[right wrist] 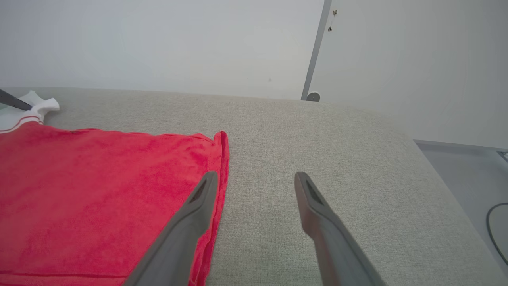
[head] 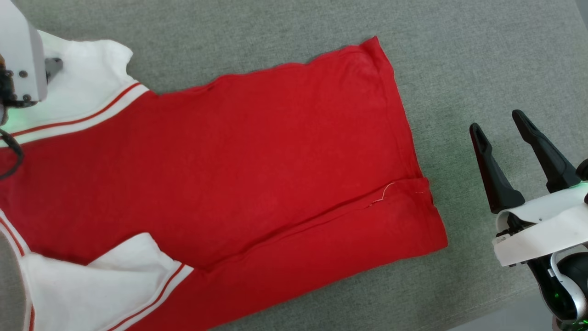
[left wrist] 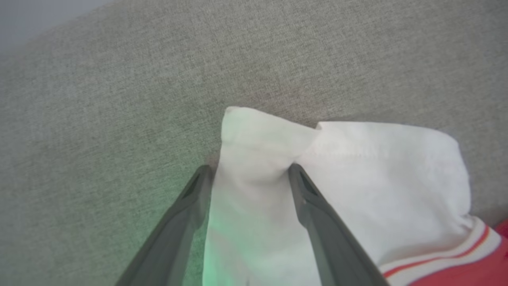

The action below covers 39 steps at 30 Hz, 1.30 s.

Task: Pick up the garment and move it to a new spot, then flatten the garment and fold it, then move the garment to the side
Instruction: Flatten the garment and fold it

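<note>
Right wrist view: grey fabric surface [right wrist: 317, 139], pale wall [right wrist: 158, 39], garment [right wrist: 99, 190] flat; right hand [right wrist: 256, 174] apart, left hand [left wrist: 248, 169] apart astride sleeve [left wrist: 357, 167].

The right pincer [head: 498, 124] has two long, tapered black fingers [head: 494, 174] set in a curved white shell [head: 546, 225]. The shell carries a small label [head: 503, 238], too blurred to read, and a green glow shows beneath it. The left wrist housing [head: 23, 50] is a white block with dark screws [head: 20, 73], and a black cable [head: 14, 156] loops below it.

Grey fabric surface [head: 459, 46]; garment [head: 275, 161] spread across it.
</note>
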{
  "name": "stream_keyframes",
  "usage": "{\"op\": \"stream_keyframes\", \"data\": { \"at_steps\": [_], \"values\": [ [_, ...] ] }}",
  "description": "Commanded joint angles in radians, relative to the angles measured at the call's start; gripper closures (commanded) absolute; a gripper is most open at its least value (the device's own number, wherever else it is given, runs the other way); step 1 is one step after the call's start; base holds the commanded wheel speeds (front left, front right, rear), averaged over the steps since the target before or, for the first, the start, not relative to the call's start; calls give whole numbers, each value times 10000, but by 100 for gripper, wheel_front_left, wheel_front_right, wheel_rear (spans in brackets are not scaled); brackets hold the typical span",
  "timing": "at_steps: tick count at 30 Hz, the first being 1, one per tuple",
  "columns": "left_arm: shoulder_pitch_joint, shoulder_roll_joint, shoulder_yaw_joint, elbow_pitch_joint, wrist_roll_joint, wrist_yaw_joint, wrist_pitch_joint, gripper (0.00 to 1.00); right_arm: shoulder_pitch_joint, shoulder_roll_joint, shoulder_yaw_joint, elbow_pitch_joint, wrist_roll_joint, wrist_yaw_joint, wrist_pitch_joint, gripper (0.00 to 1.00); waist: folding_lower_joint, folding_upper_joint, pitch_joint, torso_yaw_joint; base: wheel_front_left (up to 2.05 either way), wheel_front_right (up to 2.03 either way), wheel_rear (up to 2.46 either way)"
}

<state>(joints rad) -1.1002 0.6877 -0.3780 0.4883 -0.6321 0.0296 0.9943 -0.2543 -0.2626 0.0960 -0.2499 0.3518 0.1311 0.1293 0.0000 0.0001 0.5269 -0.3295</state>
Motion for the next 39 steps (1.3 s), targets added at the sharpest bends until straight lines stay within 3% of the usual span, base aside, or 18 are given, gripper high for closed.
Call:
{"op": "stream_keyframes", "data": {
  "at_steps": [1,9,10,12,13,19,27,33,39],
  "values": [
    [-74,-84,-51,179,22,61,28,0,-124,56,20,-3,49,-8,22,0,0,-1,36,-13,0,0,0],
    [-329,-360,-208,915,140,171,-116,0,-207,79,34,-26,124,-8,182,0,0,-1,156,-73,0,0,0],
    [-376,-386,-242,1045,160,211,-55,10,-219,89,34,-23,154,-8,236,0,0,-1,171,-87,0,0,0],
    [-447,-467,-294,1271,153,250,49,84,-257,57,58,-66,171,-8,346,0,0,-1,205,-91,0,0,0],
    [-485,-511,-322,1386,140,257,73,100,-262,57,81,-81,210,-8,409,0,0,-1,225,-89,0,0,0],
    [-703,-617,-410,1749,128,190,95,100,-556,-132,313,-272,560,-8,1153,0,0,-1,294,-74,0,0,0],
    [-899,-935,-523,1976,80,158,-102,100,-2291,-692,860,352,1203,-8,3459,0,0,-1,301,161,0,0,0],
    [-1147,-1198,-635,2103,78,53,-296,100,-4128,-979,1572,1858,1690,-8,4932,0,0,-1,378,422,0,0,0],
    [-1401,-1442,-744,2250,60,-105,-507,100,-5883,-966,2316,3923,2187,-8,5317,0,0,-1,461,643,0,0,0]
  ]
}}
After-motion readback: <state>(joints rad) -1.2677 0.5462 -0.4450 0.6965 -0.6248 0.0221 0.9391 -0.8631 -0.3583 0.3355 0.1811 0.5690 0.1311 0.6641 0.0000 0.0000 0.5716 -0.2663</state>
